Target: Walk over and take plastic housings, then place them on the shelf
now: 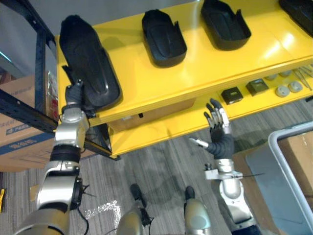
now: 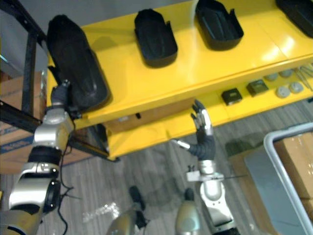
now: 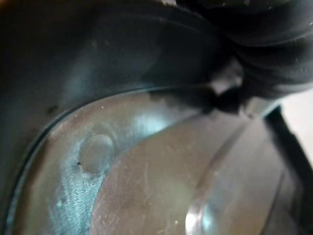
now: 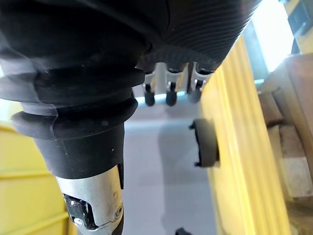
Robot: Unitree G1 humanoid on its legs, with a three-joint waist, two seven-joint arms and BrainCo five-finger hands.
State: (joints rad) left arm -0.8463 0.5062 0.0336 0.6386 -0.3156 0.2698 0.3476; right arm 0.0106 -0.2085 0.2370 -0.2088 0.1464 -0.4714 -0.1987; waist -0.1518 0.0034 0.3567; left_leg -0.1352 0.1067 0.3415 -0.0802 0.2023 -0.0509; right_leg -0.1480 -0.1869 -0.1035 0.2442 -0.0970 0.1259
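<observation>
The yellow shelf (image 1: pixel 205 73) has black plastic housings on its top board. The biggest housing (image 1: pixel 88 61) lies at the left end. The left hand (image 1: pixel 74 94) touches its near edge, and its fingers are closed on it. A second housing (image 1: pixel 164 38) lies mid-board and a third and fourth housing (image 1: pixel 225 22) further right. The right hand (image 1: pixel 217 128) hangs before the lower board with fingers straight, holding nothing.

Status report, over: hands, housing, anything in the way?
Left hand on housing at left end of shelf. Right hand open, empty. Three other housings further along, apart.
</observation>
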